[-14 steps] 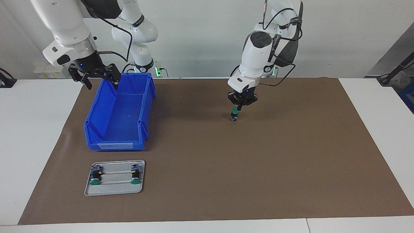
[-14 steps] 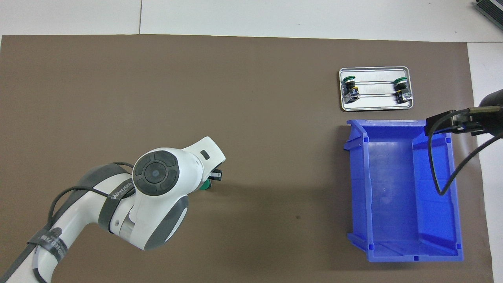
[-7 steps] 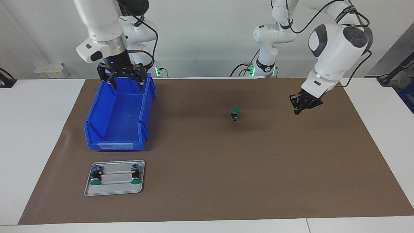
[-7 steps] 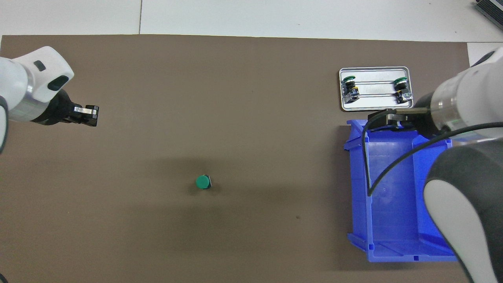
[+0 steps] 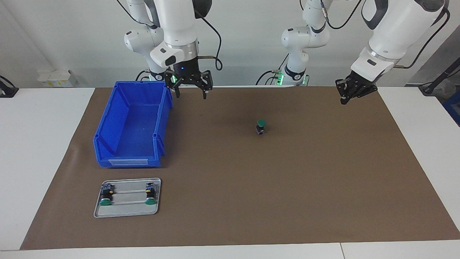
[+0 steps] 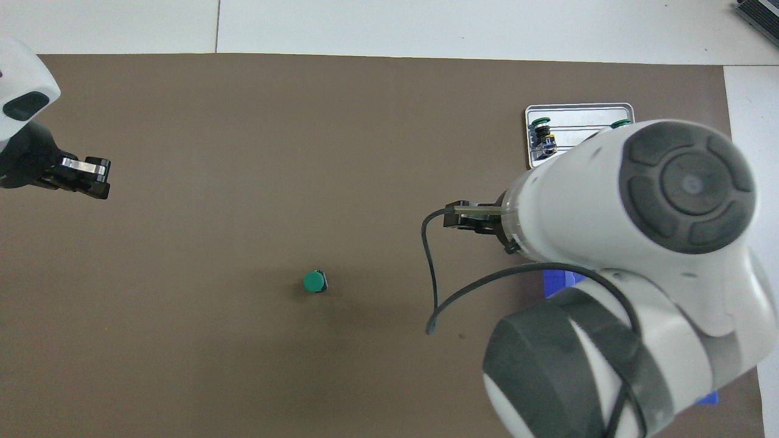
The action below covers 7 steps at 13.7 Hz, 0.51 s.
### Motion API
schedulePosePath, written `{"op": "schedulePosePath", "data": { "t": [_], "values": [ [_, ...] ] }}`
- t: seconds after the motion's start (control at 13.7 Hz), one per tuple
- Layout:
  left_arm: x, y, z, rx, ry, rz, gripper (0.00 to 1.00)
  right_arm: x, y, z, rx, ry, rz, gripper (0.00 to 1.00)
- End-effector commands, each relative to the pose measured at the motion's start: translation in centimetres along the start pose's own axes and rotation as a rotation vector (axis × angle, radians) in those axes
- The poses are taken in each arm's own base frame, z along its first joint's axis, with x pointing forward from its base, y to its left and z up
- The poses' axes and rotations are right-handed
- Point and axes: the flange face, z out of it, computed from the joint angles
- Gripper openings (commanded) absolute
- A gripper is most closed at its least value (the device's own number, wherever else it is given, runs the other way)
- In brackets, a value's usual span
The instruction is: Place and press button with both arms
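The button (image 5: 261, 126) stands cap-up mid-frame so you can press it — left tool (image 5: 350, 94) fingers together, upper right; right tool (image 5: 190, 87) apart, empty.

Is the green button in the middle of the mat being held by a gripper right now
No, the button stands alone on the brown mat, with both grippers raised well away from it.

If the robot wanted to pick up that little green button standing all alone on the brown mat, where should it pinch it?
Probably from straight above, pinching the black cylindrical body just under the round green cap of the small push-button. It stands upright with its cap on top on the brown mat, with nothing beside it, so a pincer can come down around it freely. The wide cap should help stop it slipping out.
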Motion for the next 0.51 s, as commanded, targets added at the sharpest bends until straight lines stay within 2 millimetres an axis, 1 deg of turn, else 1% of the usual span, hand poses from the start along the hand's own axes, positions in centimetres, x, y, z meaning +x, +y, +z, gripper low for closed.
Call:
{"op": "schedulePosePath", "data": {
  "t": [0.0,0.07,0.15,0.22,0.29,0.36,0.44],
  "values": [
    [-1.5,0.6,3.3,0.036,0.006,0.006,0.57,-1.2,-4.7,2.7,0.026,0.012,0.027,1.0],
    [-1.7,0.7,4.0,0.038,0.008,0.009,0.72,-1.7,-6.9,3.4,0.045,0.027,0.036,1.0],
    [-1.8,0.8,4.0,0.039,0.003,0.012,0.9,-1.7,-9.0,4.6,0.056,0.033,0.052,1.0],
    [-1.8,1.0,3.9,0.041,0.005,0.013,0.95,-1.9,-11.1,5.9,0.056,0.028,0.065,0.99],
    [-1.7,1.1,3.9,0.04,0.008,0.015,0.97,-2.0,-12.6,7.2,0.052,0.023,0.072,0.99],
    [-1.8,1.6,3.9,0.041,0.008,0.024,0.98,-2.8,-14.2,8.0,0.068,0.033,0.059,0.99],
    [-1.8,1.7,4.0,0.043,0.003,0.026,0.98,-3.9,-15.7,9.0,0.075,0.033,0.042,0.99]
  ]
}}
